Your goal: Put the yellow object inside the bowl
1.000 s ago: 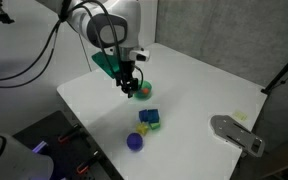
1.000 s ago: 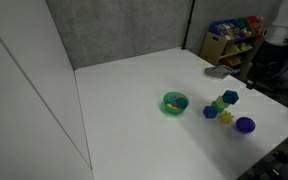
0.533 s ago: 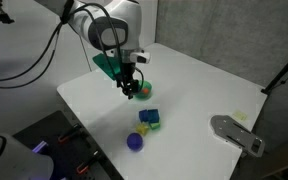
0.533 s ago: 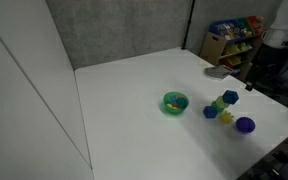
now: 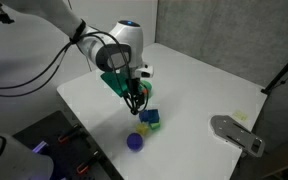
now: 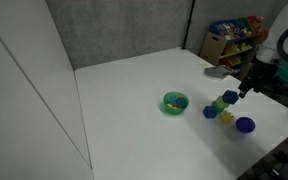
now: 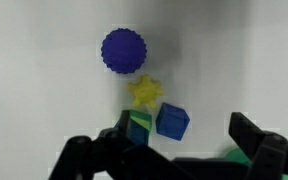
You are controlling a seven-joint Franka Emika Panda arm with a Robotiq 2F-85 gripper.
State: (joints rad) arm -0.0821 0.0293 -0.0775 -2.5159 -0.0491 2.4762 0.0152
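The yellow object (image 7: 145, 91) is a tiny star-like piece lying on the white table between the purple ball (image 7: 123, 50) and two blocks. It also shows in both exterior views (image 5: 142, 128) (image 6: 225, 116). My gripper (image 7: 169, 150) is open and empty, hovering over the blocks, a blue one (image 7: 172, 121) and a blue-and-green one (image 7: 139, 127). In the exterior views the gripper (image 5: 136, 102) (image 6: 246, 92) hangs well above the table. The green bowl (image 6: 175, 102) stands apart from the blocks; its rim peeks in by my right finger in the wrist view (image 7: 234, 156).
The purple ball (image 5: 134, 141) (image 6: 245, 125) lies near the table's front edge. A grey flat device (image 5: 236, 133) lies at a table corner. A shelf of coloured items (image 6: 234, 38) stands beyond the table. Bare white tabletop (image 6: 124, 110) spreads beside the bowl.
My gripper has moved mostly down toward the blocks and the yellow object, and sits lower. The objects have not moved.
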